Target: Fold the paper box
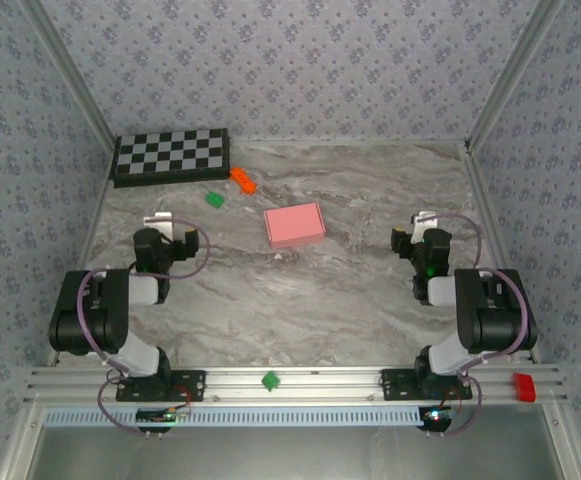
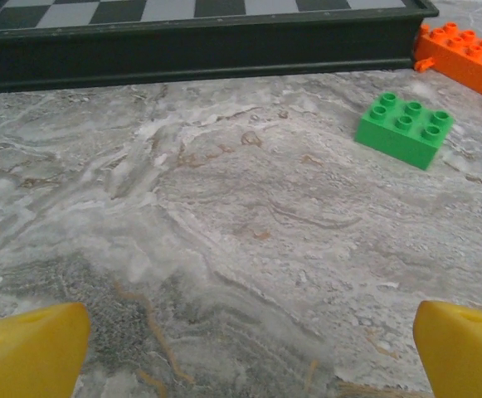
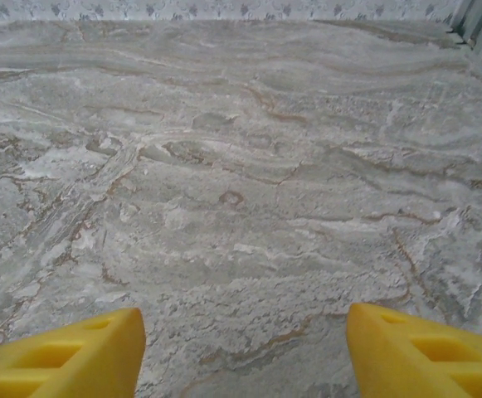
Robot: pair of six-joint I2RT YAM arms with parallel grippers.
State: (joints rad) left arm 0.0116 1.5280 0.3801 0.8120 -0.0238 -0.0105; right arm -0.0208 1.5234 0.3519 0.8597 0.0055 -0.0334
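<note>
My L jaws stand wide apart w/ nothing between them, yellow fingertips [image 2: 29,352] low over bare tabletop [image 1: 300,300]. R jaws are also apart and empty, fingertips [image 3: 427,352] over bare marble. The paper box [image 1: 294,224] lies flat near mid-tabletop as a closed pink rectangle, turned slightly. It sits between the two sets of jaws, well apart from each, touching nothing, w/ free room on all 4 edges. The far-left corner is crowded. The checkerboard [image 1: 171,155] lies by the back wall, w/ an orange brick [image 1: 242,180] just beside its right end; can't tell if they touch. A green brick [image 2: 405,128] sits near it, apart from both. The right half is open up to the metal edge frame. Surface is grey-white marble pattern w/ brown veins. Pale flower-print walls [image 1: 290,60] close in on 3 sides. On the near rail sit a small green piece [image 1: 269,380] at mid and a red piece [image 1: 523,387] at right.
</note>
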